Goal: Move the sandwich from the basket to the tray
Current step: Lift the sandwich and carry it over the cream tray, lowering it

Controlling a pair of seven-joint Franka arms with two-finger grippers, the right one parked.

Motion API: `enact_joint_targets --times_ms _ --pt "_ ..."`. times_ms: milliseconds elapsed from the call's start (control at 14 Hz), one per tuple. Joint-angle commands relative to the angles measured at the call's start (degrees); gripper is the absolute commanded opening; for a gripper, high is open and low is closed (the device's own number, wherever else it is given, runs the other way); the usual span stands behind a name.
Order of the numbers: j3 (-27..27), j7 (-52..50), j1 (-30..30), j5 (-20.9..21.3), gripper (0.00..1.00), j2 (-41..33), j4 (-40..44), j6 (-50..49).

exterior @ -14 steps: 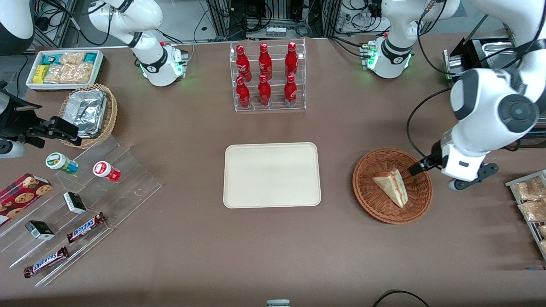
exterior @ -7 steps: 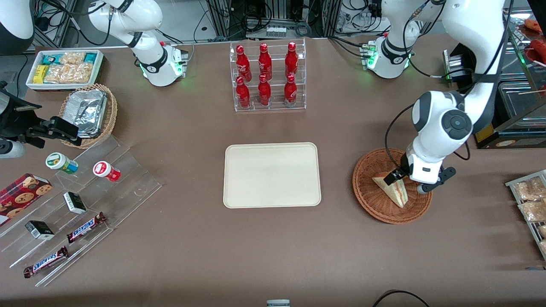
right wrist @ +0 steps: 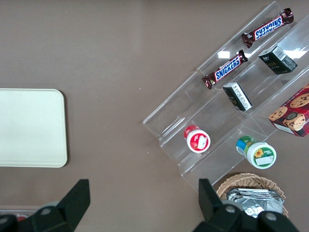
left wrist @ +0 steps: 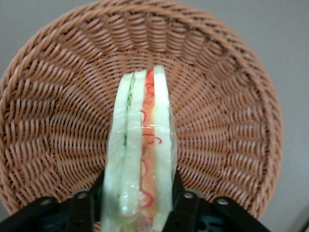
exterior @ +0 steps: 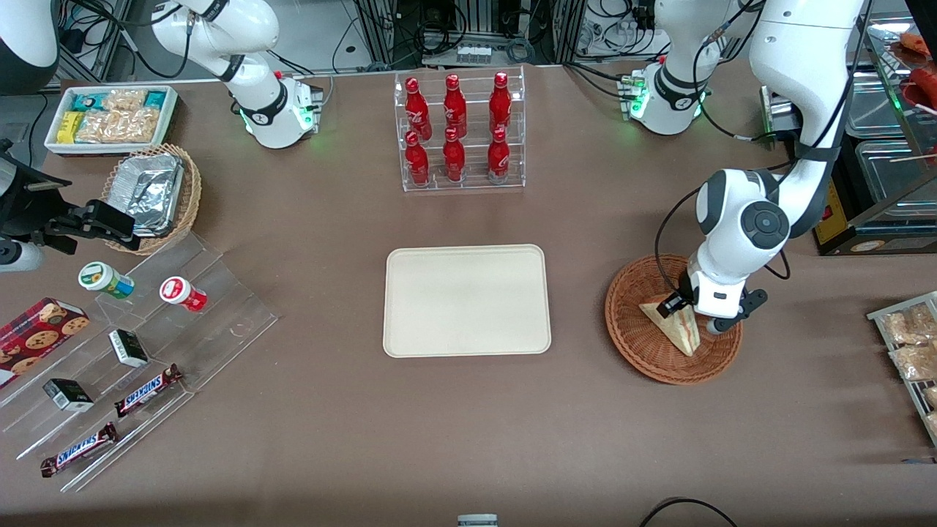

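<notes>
Grasp step, judging by front view: tool [exterior: 682, 304] down inside basket [exterior: 644, 351], at the sandwich [exterior: 681, 331] end farther from the camera. Sandwich lying in basket, tray [exterior: 466, 300] bare, well apart toward the parked arm's end of the counter [exterior: 468, 424]. Counts: one sandwich, two baskets, one tray, six red bottles [exterior: 454, 128] in the clear rack, two Snickers bars [exterior: 146, 391].

Left wrist view: fingers [left wrist: 80, 212] flanking sandwich [left wrist: 141, 159] on both bread faces, touching or nearly so; cannot tell if clamped yet, lifted or not. Filling edge facing up, basket [left wrist: 227, 96] weave all round.

Right wrist view: tray [right wrist: 29, 128] corner, nothing on it.

Next, probably: confirm squeeze, lift clear of basket rim, carry across to tray, set down flat. Soft wrapped wedge, so light grip advised.
</notes>
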State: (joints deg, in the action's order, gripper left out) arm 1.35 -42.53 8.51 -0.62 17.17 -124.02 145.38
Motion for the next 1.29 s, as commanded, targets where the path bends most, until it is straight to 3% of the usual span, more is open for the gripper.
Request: enact_joint_targets --times_ms 0,357,643,929,1214 --pt "-0.12 -1.07 0.19 -0.17 0.0 -0.38 2.55 -2.37" --pt "0.58 -0.01 0.81 1.05 0.0 -5.56 8.08 -17.74" --pt "2.17 4.08 6.95 2.02 0.0 -5.57 17.65 -28.56" --pt "2.96 4.92 14.06 1.5 0.0 -0.84 23.81 -29.28" --pt "3.31 -2.7 23.12 1.93 0.0 11.54 35.22 -28.84"
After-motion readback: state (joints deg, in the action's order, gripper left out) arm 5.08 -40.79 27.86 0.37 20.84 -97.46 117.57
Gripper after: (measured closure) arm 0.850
